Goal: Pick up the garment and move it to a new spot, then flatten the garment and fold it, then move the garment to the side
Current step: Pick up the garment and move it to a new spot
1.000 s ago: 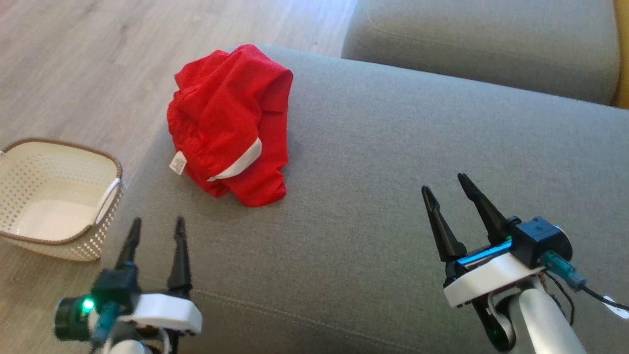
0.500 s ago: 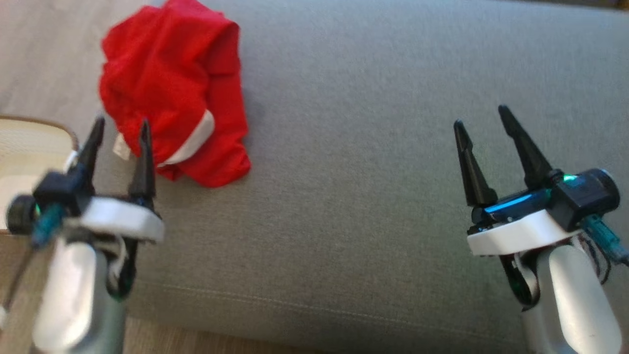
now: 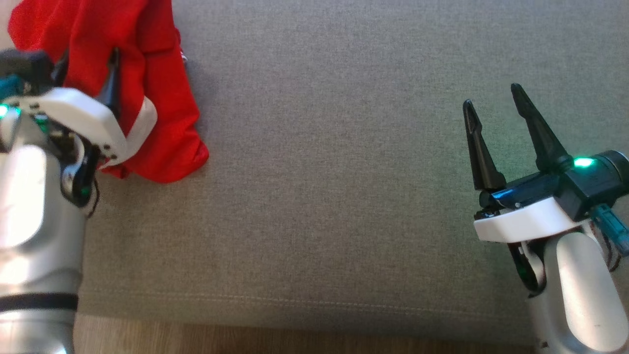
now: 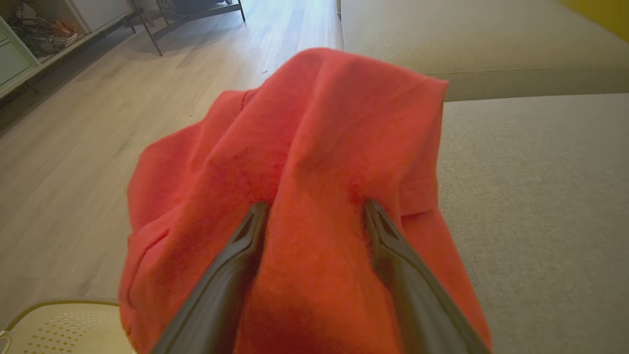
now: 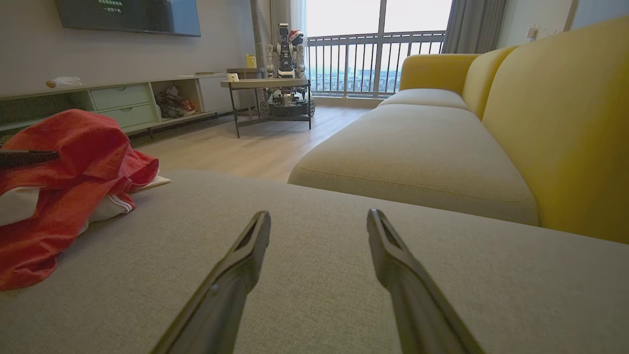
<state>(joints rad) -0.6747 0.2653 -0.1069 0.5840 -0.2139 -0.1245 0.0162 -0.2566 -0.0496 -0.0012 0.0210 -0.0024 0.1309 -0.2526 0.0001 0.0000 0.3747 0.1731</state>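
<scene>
The red garment lies crumpled at the left end of the grey sofa cushion; the left gripper has its fingers spread wide, tips pressed against the heap with a ridge of cloth between them, not pinched. The right gripper hovers over bare cushion well apart from it, fingers spread and empty.
</scene>
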